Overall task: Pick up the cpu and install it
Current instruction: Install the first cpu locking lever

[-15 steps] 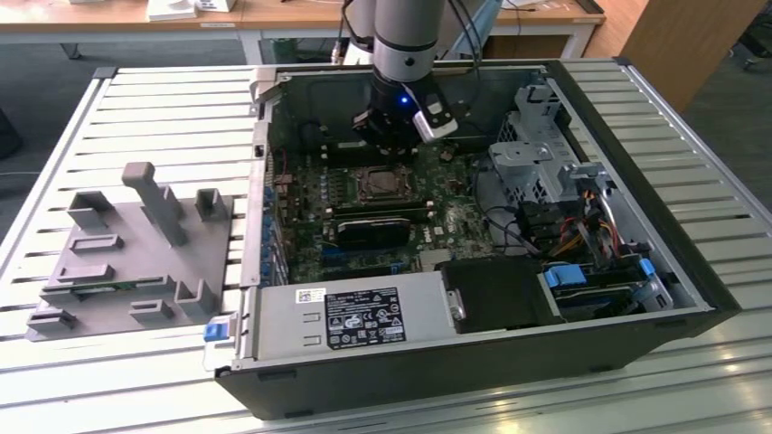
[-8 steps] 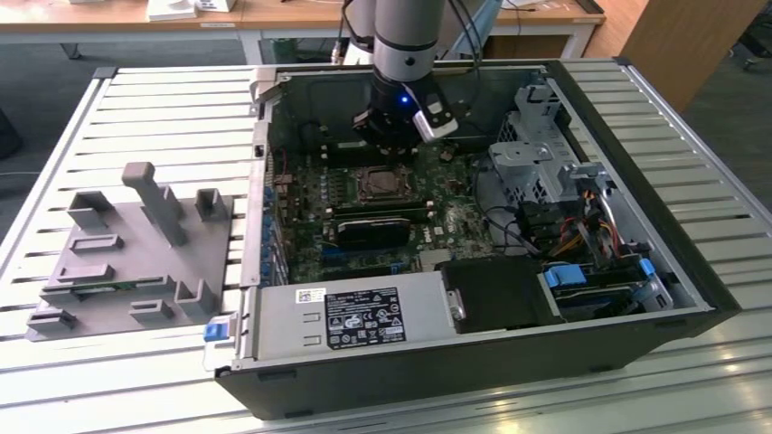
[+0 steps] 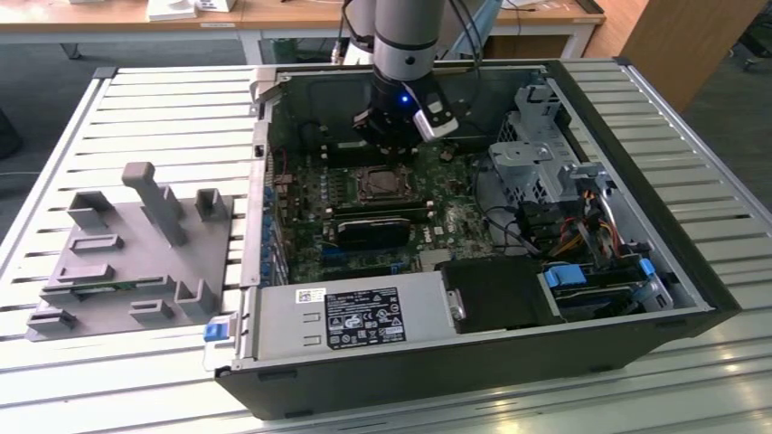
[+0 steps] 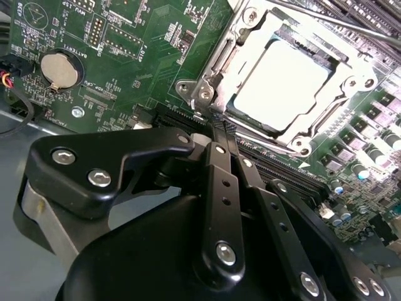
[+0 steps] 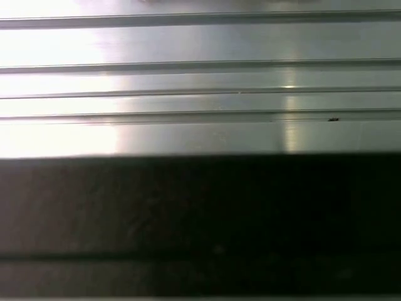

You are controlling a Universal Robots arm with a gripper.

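Observation:
The cpu (image 4: 282, 81), a flat square chip with a bright silver top, lies in its metal-framed socket (image 4: 213, 69) on the green motherboard (image 4: 138, 44). The exterior view shows the cpu (image 3: 380, 183) at the middle of the open computer case. My gripper (image 3: 389, 146) hangs just above and behind the socket. Its black fingers (image 4: 219, 163) meet at the gripper's tip (image 4: 222, 130), close to the socket's near edge, shut with nothing between them. It is not touching the chip.
The case walls (image 3: 675, 244) ring the board. A black block (image 3: 374, 228) sits just in front of the socket, with a drive cage (image 3: 531, 154) and cables (image 3: 579, 217) on the exterior view's right. A grey fixture tray (image 3: 133, 253) stands on the slatted table (image 5: 200, 81).

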